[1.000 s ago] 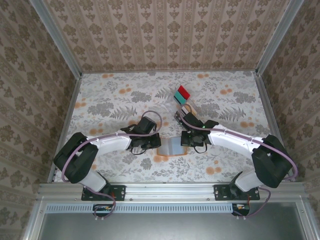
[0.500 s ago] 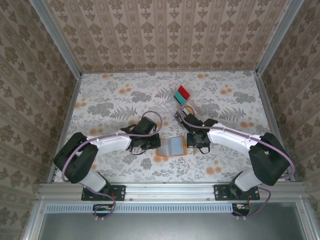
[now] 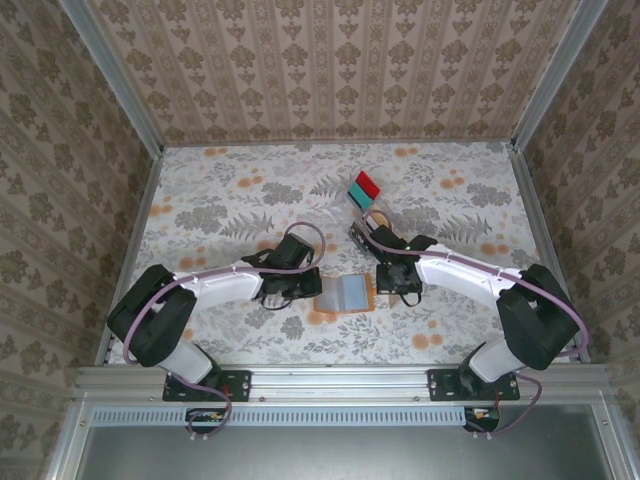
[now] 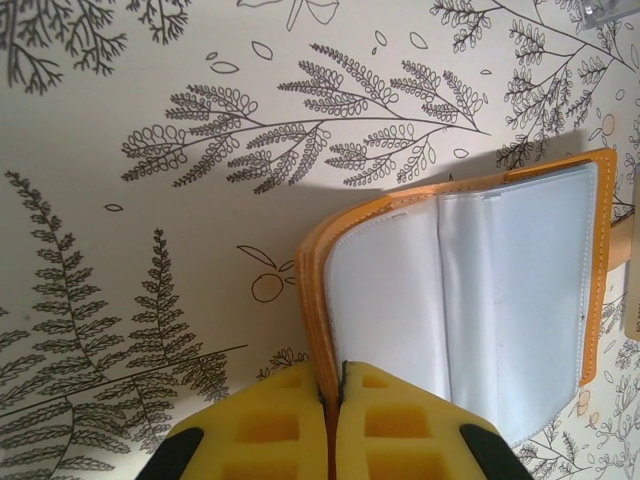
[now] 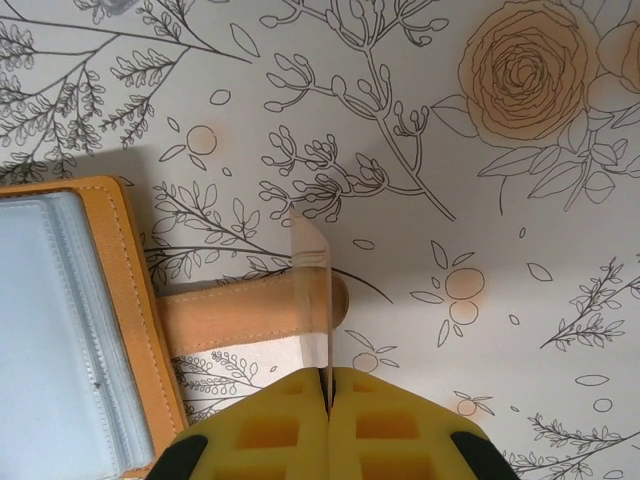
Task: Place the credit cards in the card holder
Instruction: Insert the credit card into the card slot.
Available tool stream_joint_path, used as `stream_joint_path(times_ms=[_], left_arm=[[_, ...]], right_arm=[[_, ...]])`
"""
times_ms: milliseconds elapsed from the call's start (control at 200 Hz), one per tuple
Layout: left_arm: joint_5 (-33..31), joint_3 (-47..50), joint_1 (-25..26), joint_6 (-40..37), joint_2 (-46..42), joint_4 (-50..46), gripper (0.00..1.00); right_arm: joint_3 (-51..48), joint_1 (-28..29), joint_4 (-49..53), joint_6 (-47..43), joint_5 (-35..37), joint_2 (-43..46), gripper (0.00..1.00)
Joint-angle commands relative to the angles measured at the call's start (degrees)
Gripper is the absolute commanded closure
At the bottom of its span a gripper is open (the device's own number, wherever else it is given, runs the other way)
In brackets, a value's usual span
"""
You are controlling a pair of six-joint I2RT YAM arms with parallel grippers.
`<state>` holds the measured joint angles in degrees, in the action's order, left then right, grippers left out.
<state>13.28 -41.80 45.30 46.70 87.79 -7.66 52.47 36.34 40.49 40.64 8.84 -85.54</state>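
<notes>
The orange-tan card holder [image 3: 345, 293] lies open on the table between my two grippers, its clear inner pockets [image 4: 500, 290] facing up. My left gripper [image 4: 340, 378] is shut on the holder's orange left edge [image 4: 312, 300]. My right gripper [image 5: 326, 375] is shut on a thin pale credit card [image 5: 312, 290] seen edge-on, standing upright. The card hangs over the holder's tan closure strap [image 5: 230, 318], just right of the holder's stitched edge [image 5: 140, 300]. Red [image 3: 368, 183] and teal [image 3: 357, 192] credit cards lie fanned farther back on the table.
The floral tabletop [image 3: 220, 200] is walled in by patterned panels with metal rails [image 3: 140, 200] at left and right [image 3: 530, 200]. Both arm bases sit at the near edge. Bare table shows to the right of the strap [image 5: 520, 250].
My right gripper has shifted a little to the right with its card, from over the holder's right side to just past its edge. The left gripper and holder stay put.
</notes>
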Motion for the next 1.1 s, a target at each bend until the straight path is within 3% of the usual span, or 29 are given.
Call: stream_joint_path(times_ms=[0,205,385,510,605,820,1095], left_arm=[[-0.23,-0.36,0.02,-1.09,-0.51,-2.03,0.93],[0.25,-0.97,0.37,0.1,-0.28,-0.87,0.93],[0.58,-1.85,0.75,0.37,0.05,-0.82,0.93],[0.49,-2.12,0.84,0.59,-0.03,-0.86,0.93],[0.35,-2.21,0.91,0.68,0.16,-0.86,0.93],[-0.23,-1.94,0.82,-0.02,0.77,-1.19,0.91],[-1.1,-1.47,0.67,-1.33,0.85,-2.38,0.77]], right_arm=[[-0.53,-1.69,1.06,-1.71,-2.77,5.25,0.97],[0.43,-1.8,-3.28,-0.09,-8.45,15.99,0.96],[0.38,0.55,-11.67,3.29,-15.97,18.57,0.96],[1.21,3.62,-17.66,4.98,-19.57,15.74,0.96],[1.3,5.76,-20.09,6.7,-18.25,11.64,0.96],[-5.17,6.11,-31.32,11.37,-18.56,3.85,0.97],[-12.29,4.51,-41.01,13.04,-21.18,-1.36,0.97]])
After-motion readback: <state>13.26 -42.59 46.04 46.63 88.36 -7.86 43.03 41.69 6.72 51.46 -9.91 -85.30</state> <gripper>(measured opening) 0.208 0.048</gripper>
